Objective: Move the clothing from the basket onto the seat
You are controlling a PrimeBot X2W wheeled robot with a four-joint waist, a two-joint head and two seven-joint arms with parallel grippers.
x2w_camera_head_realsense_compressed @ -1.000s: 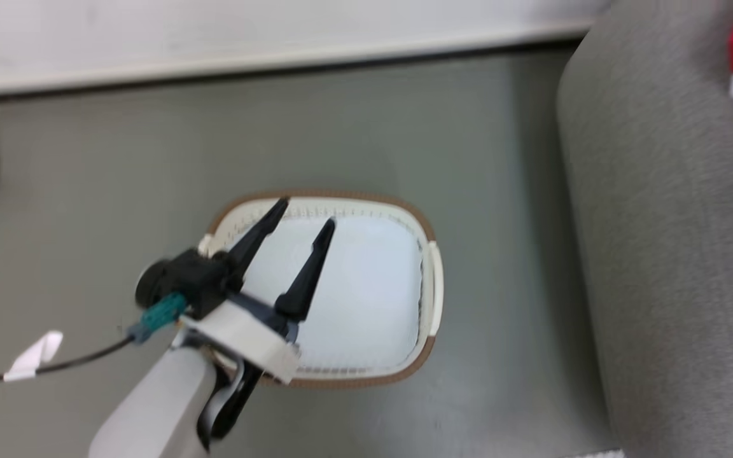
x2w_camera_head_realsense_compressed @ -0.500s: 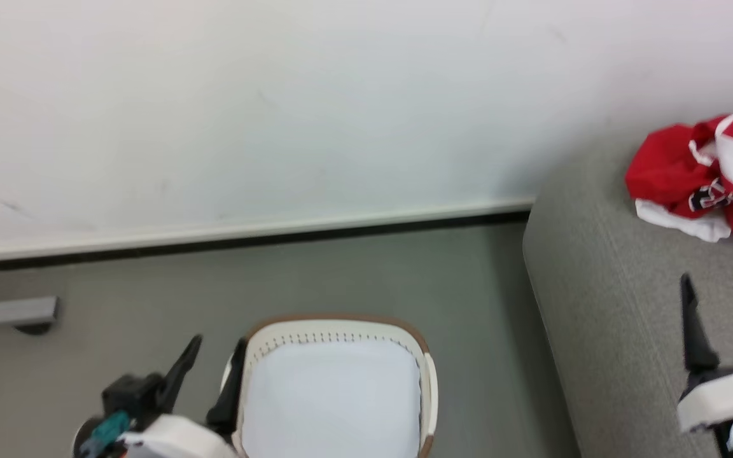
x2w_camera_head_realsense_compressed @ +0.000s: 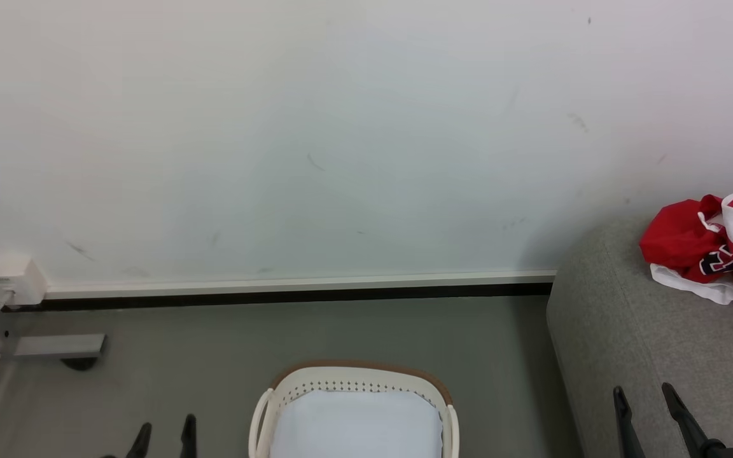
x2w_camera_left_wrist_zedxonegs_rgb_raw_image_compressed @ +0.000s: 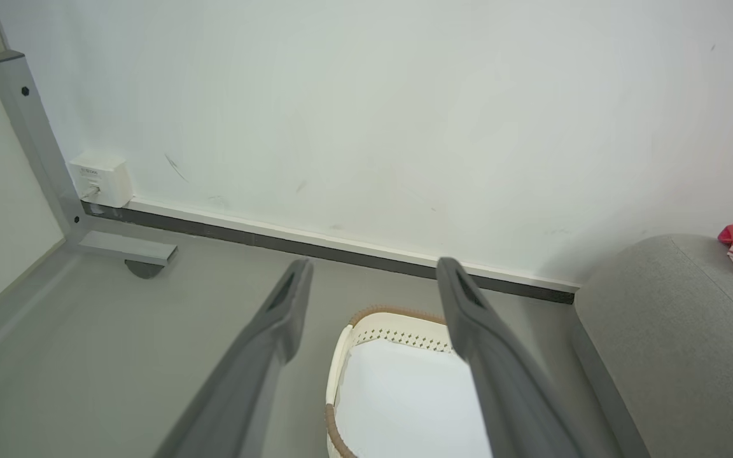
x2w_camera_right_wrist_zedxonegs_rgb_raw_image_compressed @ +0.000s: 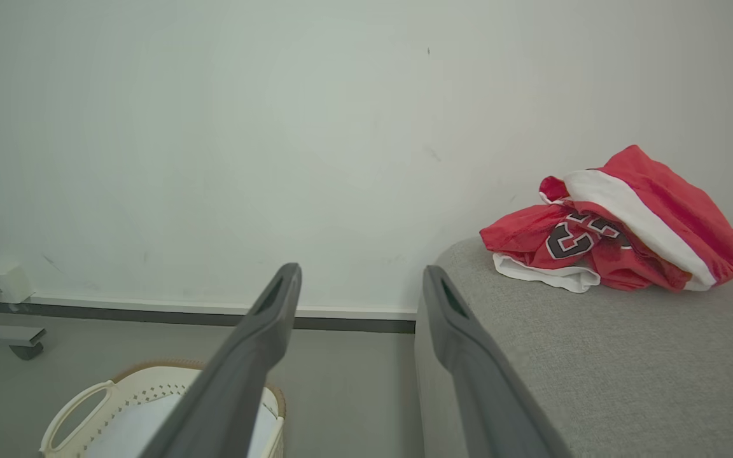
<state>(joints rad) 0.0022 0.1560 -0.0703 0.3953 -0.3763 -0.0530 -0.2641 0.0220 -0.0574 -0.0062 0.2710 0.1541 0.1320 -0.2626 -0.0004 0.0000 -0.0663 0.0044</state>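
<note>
– Our head camera has tipped upward since half a second ago, so the whole picture has slid down and far more of the white wall [x2w_camera_head_realsense_compressed: 341,127] shows. That is our own move, not a move of the things.
– And our left gripper [x2w_camera_head_realsense_compressed: 167,423]?
– Back then its inner finger overlapped the left rim of the basket [x2w_camera_head_realsense_compressed: 360,369]. Now both fingers stand left of the basket and apart from it, spread wide with nothing between them.
– What do we see around the basket, from the left?
– Far to its left, a small white box [x2w_camera_head_realsense_compressed: 11,280] sits low on the wall, its print too small for us to read. Below it a grey metal foot [x2w_camera_head_realsense_compressed: 55,345] rests on the smooth grey-green floor [x2w_camera_head_realsense_compressed: 214,337]. A pale skirting board [x2w_camera_head_realsense_compressed: 303,278] with a dark strip beneath runs behind the basket. The basket stands on the floor, its inside showing white.
– And to its right?
– The grey woven seat [x2w_camera_head_realsense_compressed: 659,343] is near the basket, with a strip of floor between them. Our right gripper [x2w_camera_head_realsense_compressed: 642,388] hovers over the seat as before, fingers parted, holding nothing.
– Where is the clothing?
– The clothing [x2w_camera_head_realsense_compressed: 691,245] lies bunched on the seat, well right of the basket and close to the wall. It is red with a broad white stripe. Our right wrist view shows black white-edged numerals [x2w_camera_right_wrist_zedxonegs_rgb_raw_image_compressed: 573,238]; the first looks like a 2, and folds hide the rest.
</note>
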